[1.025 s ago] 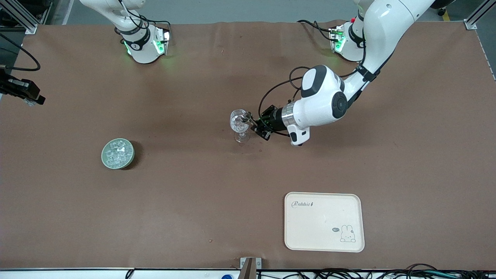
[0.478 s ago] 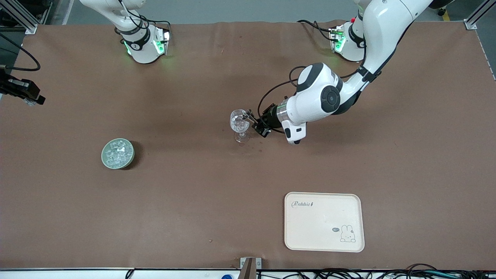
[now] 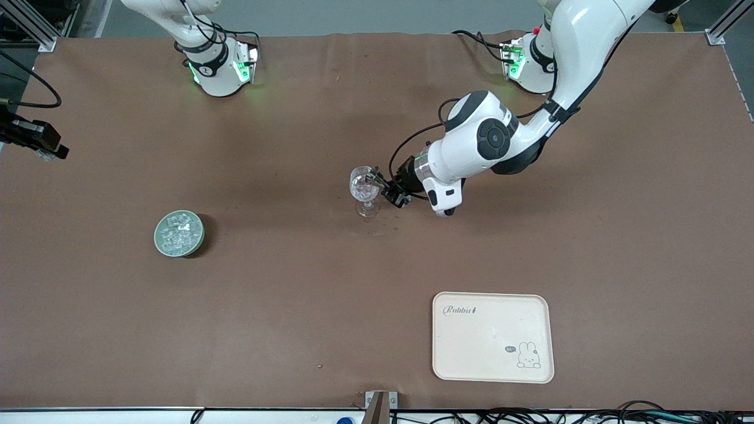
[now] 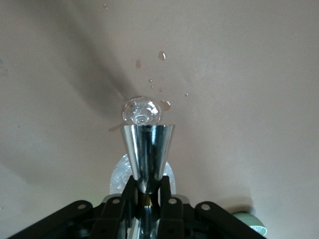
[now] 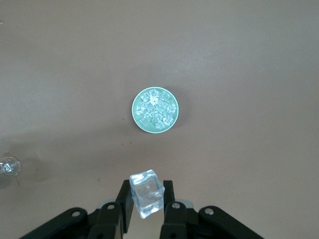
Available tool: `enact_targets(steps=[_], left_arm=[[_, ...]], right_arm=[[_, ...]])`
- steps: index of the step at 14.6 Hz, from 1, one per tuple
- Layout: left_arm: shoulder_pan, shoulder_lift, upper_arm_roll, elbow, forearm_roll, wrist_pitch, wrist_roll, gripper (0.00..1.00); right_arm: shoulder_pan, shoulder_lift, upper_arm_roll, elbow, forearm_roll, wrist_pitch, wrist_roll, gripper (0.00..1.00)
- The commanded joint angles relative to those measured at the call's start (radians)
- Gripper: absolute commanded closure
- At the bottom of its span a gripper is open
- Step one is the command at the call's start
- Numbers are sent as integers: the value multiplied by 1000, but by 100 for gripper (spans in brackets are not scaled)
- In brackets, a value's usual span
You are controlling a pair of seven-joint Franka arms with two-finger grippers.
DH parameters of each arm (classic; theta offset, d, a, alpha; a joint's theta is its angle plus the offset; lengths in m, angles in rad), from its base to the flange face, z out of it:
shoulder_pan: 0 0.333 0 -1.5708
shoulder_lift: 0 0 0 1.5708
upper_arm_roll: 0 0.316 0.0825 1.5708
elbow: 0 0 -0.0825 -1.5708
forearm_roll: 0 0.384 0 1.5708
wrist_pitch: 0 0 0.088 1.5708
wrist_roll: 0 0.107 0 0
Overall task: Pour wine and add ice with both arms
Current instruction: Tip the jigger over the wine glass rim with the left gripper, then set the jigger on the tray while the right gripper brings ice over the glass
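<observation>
The clear stemmed glass (image 3: 364,189) stands mid-table, with wet drops on the cloth beside it. My left gripper (image 3: 383,187) is level with its bowl and shut on a silver cone-shaped measuring cup (image 4: 148,147). The cup's mouth is at the glass (image 4: 142,110). A green bowl (image 3: 179,234) of ice cubes (image 5: 155,108) sits toward the right arm's end, nearer the front camera than the glass. My right gripper (image 3: 40,148) hangs at that end's table edge, well above the cloth. In the right wrist view it (image 5: 146,188) is shut on one clear ice cube (image 5: 147,193).
A cream tray (image 3: 492,337) with a rabbit print lies near the front edge toward the left arm's end. The left arm's white elbow and cables hang over the table beside the glass. Both green-lit bases stand along the back edge.
The left arm's wrist and forearm have rolled and swung closer to the glass, while the cup stays at the bowl. The right arm has not moved.
</observation>
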Motion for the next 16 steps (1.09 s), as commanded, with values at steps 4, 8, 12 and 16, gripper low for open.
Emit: enact_targets(steps=[4,8,12,16], left_arm=[[-15,13,-13,37,110,-17,-111,99],[-22,13,-19,43,151,-17,-149,99],[-38,3,-13,45,104,-17,-151,99],[-22,0,-8,39,0,-17,-99,99]], right_arm=[[7,3,-6,8,13,-9,16,98],[7,3,-6,8,14,-7,16,98],[7,3,-6,8,13,-9,16,98],[7,3,-6,8,13,-9,16,98]])
